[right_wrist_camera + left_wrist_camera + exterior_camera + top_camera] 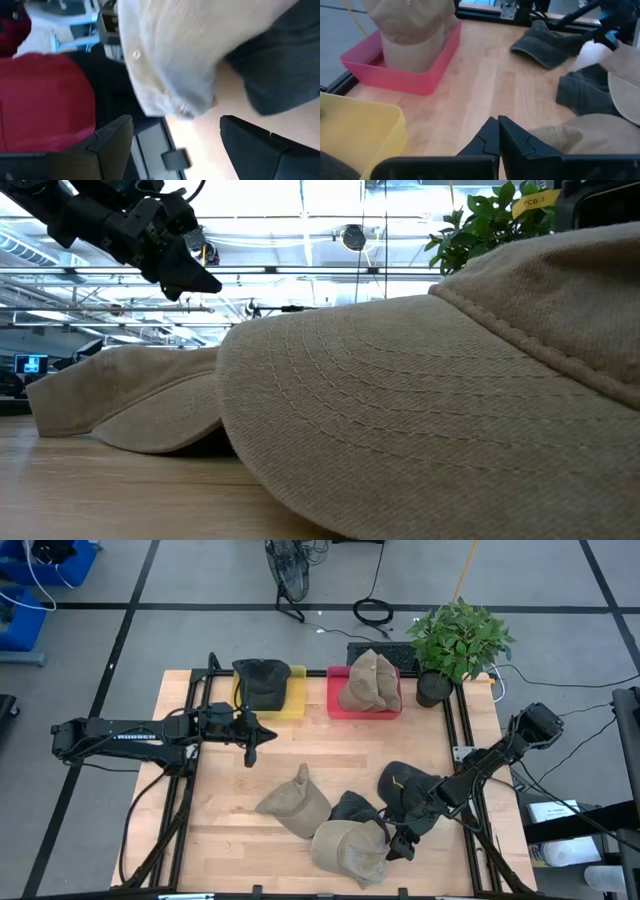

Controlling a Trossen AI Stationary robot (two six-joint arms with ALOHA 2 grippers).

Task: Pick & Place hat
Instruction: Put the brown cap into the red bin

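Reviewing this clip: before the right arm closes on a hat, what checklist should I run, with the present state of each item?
1. Right gripper open: ok, fingers apart in its wrist view.
2. Right gripper at the tan hat: ok, beside its edge.
3. Hat between the fingers: cannot tell.
4. Left gripper out of the way: ok, shut, near the yellow bin.
5. Pink bin free: not ok, tan hats fill it.

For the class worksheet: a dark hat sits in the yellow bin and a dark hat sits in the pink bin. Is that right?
Not quite. The high view shows a dark hat in the yellow bin, but the pink bin holds a tan hat.
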